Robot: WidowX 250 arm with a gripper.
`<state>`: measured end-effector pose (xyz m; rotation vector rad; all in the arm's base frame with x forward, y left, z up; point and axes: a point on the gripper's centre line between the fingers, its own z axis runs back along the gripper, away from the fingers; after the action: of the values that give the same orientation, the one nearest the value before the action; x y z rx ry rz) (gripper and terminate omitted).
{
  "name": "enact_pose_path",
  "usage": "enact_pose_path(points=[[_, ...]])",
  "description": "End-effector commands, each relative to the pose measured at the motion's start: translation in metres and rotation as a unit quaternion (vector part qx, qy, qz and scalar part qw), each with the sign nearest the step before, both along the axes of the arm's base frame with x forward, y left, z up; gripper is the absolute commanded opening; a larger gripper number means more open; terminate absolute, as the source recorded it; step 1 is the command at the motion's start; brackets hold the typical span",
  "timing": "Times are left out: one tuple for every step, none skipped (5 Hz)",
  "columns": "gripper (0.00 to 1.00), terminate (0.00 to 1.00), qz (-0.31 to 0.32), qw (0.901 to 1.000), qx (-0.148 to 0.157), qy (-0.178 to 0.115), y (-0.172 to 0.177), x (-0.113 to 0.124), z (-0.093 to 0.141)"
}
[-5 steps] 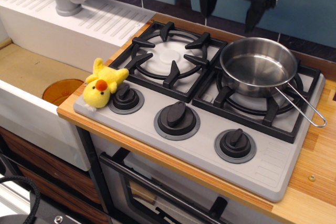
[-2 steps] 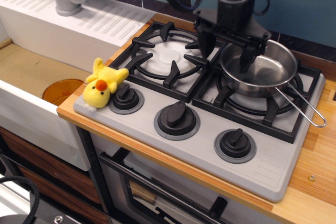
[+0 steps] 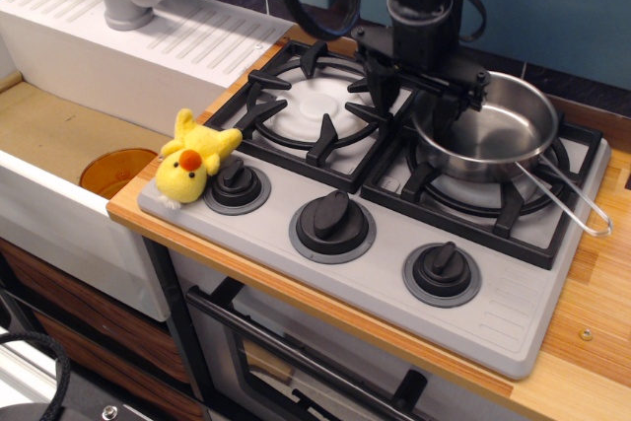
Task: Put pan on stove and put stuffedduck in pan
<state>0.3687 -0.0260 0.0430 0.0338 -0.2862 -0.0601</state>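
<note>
We see a black gripper (image 3: 409,96) with fingers spread astride the near-left rim of a shiny steel pan (image 3: 488,130) on the grey stove's (image 3: 513,313) right burner; rigid, slippery, best pinched there. A soft yellow plush duck (image 3: 192,160) lies by the left knob.

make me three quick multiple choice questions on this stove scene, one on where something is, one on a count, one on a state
1. Where is the stuffedduck?
A. in the pan
B. on the stove's front left corner
C. in the sink

2. How many knobs does the stove have?
A. two
B. three
C. four

3. What is in the pan?
A. nothing
B. the duck
C. water

Answers: 1 B, it lies beside the left knob. 2 B, three black knobs line the front. 3 A, its steel bottom is bare, with the gripper straddling its left rim.
</note>
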Motion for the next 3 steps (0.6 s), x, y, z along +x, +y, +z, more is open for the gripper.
enact_pose_path(points=[[0.00,0.00,0.002,0.9999,-0.008,-0.006,-0.001,0.003,0.017],[0.00,0.00,0.008,1.0000,-0.004,0.000,-0.002,0.002,0.025],[0.00,0.00,-0.002,0.9998,-0.015,0.014,-0.001,-0.001,0.032]])
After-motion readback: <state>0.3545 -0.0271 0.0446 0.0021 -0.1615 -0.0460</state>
